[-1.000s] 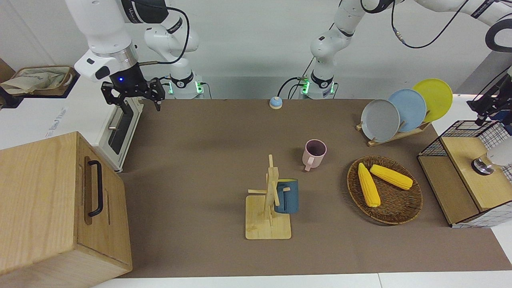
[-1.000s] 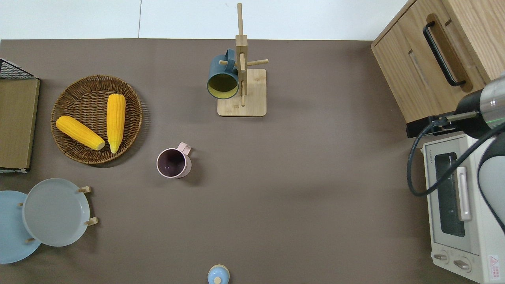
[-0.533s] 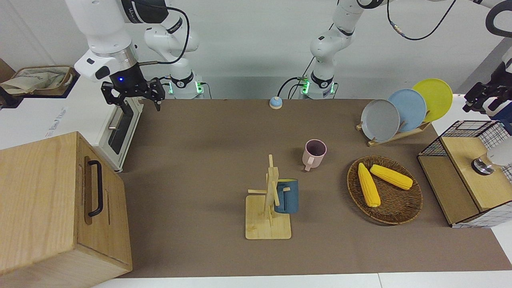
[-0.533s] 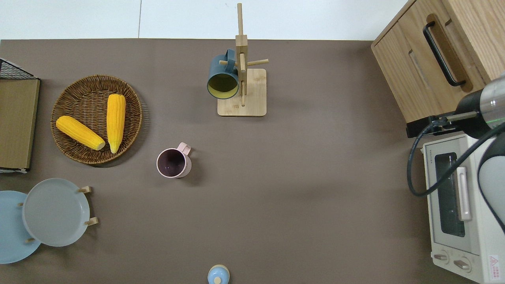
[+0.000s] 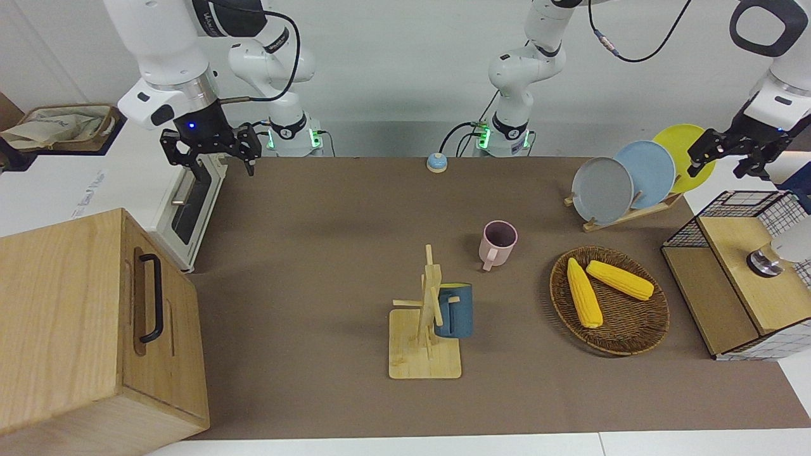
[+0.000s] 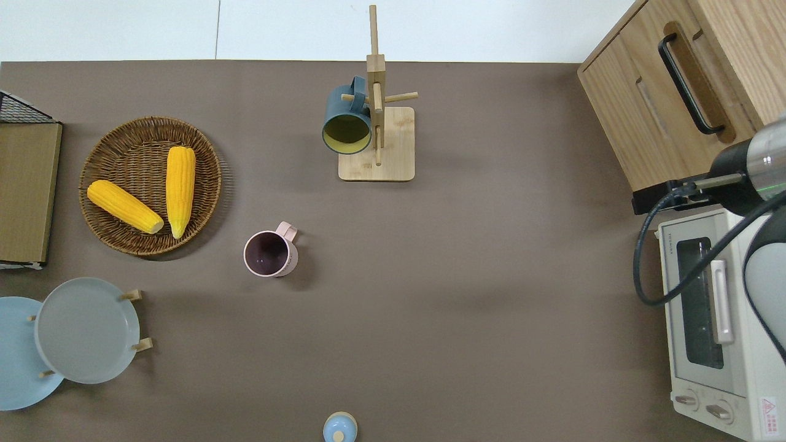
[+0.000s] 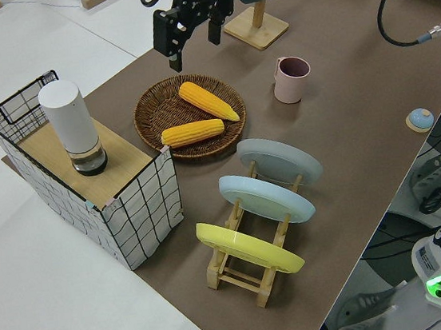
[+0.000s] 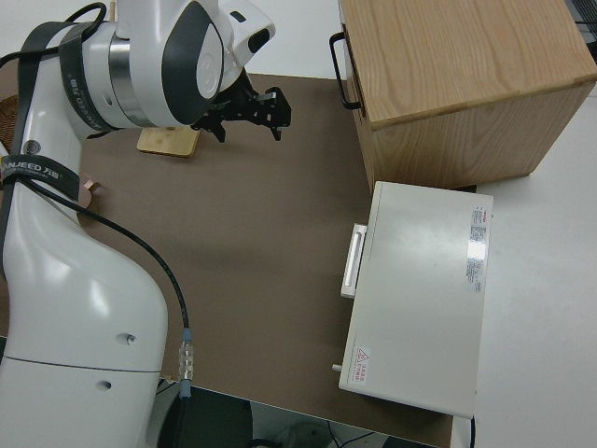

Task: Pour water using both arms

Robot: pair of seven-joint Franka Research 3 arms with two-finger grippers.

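My left gripper [image 5: 722,164] hangs open and empty in the air at the left arm's end of the table; it also shows in the left side view [image 7: 192,44] and falls outside the overhead view. A white cylindrical bottle [image 7: 75,126] stands upright on the wooden lid of a wire basket [image 7: 134,216]. A pink mug [image 6: 268,253] stands upright mid-table, its inside dark. No water shows. The right arm is parked, its gripper [image 5: 212,161] open and empty.
A blue mug [image 6: 347,123] hangs on a wooden rack [image 6: 376,144]. A wicker tray [image 6: 104,236] holds two corn cobs. Three plates stand in a rack [image 7: 253,269]. A wooden cabinet [image 5: 82,316] and a toaster oven [image 6: 712,319] sit at the right arm's end.
My left gripper has swung away from the wire basket toward the plate rack, staying open. The right arm and all objects have not moved.
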